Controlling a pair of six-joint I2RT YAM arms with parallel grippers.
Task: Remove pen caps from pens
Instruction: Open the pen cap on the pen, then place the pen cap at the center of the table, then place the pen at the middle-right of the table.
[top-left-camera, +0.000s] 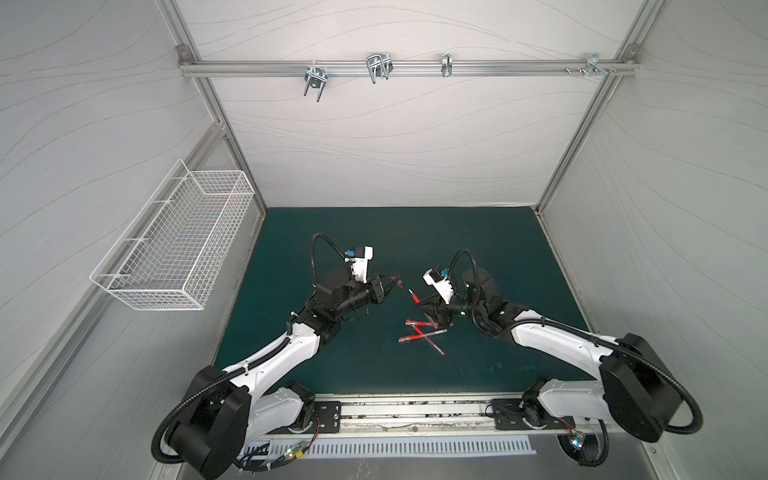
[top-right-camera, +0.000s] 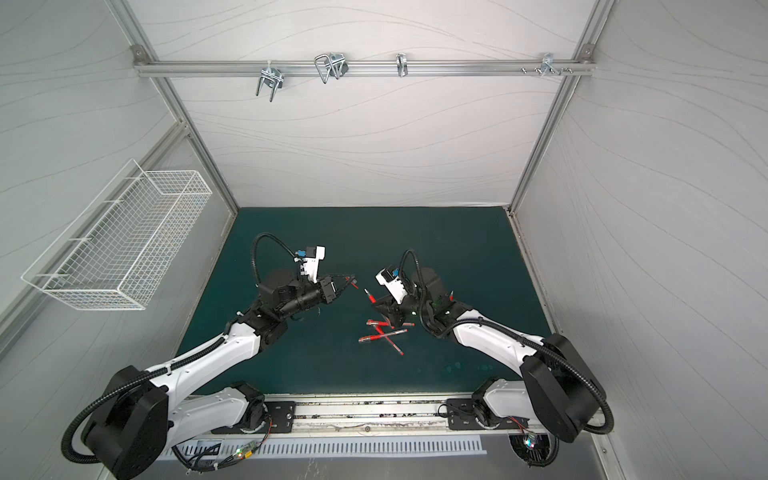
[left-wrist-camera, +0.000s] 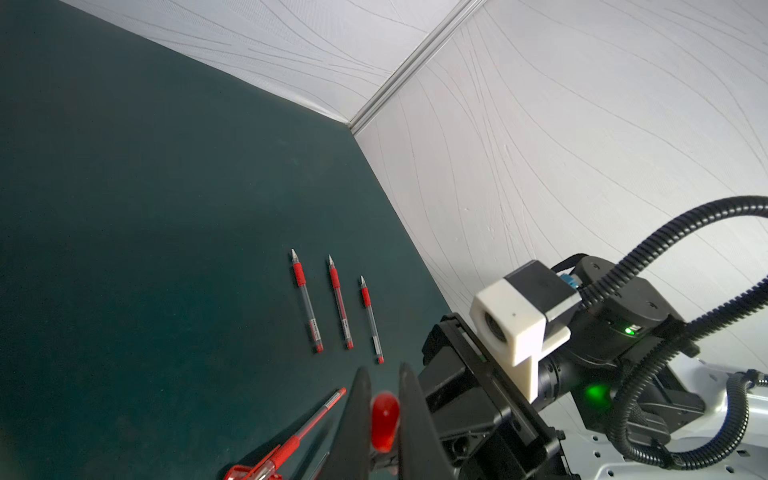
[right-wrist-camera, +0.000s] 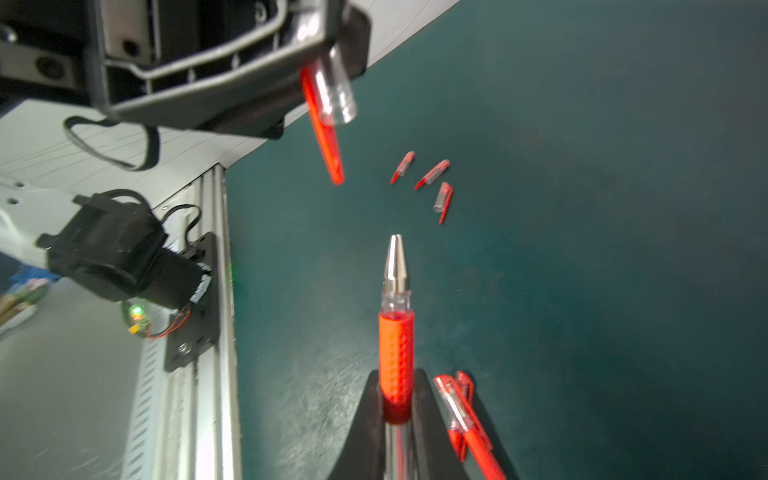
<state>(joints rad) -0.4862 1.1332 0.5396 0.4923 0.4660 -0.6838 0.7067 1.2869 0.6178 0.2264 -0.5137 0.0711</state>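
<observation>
My left gripper (top-left-camera: 400, 285) (left-wrist-camera: 383, 374) is shut on a red pen cap (left-wrist-camera: 385, 422) (right-wrist-camera: 330, 104), held above the green mat. A short gap to its right, my right gripper (top-left-camera: 423, 304) (right-wrist-camera: 397, 374) is shut on an uncapped pen (right-wrist-camera: 396, 332) (top-left-camera: 413, 296); its silver tip points toward the cap. Three uncapped pens (left-wrist-camera: 340, 303) lie side by side near the right wall. In the right wrist view three loose pen caps (right-wrist-camera: 432, 173) lie on the mat. Several capped pens (top-left-camera: 422, 334) (top-right-camera: 384, 332) lie crossed in a pile under and in front of the right gripper.
A white wire basket (top-left-camera: 174, 241) hangs on the left wall. Hooks hang from a metal rail (top-left-camera: 374, 68) on the back wall. A metal base rail (top-left-camera: 415, 415) runs along the mat's front edge. White walls close in the green mat (top-left-camera: 374, 232).
</observation>
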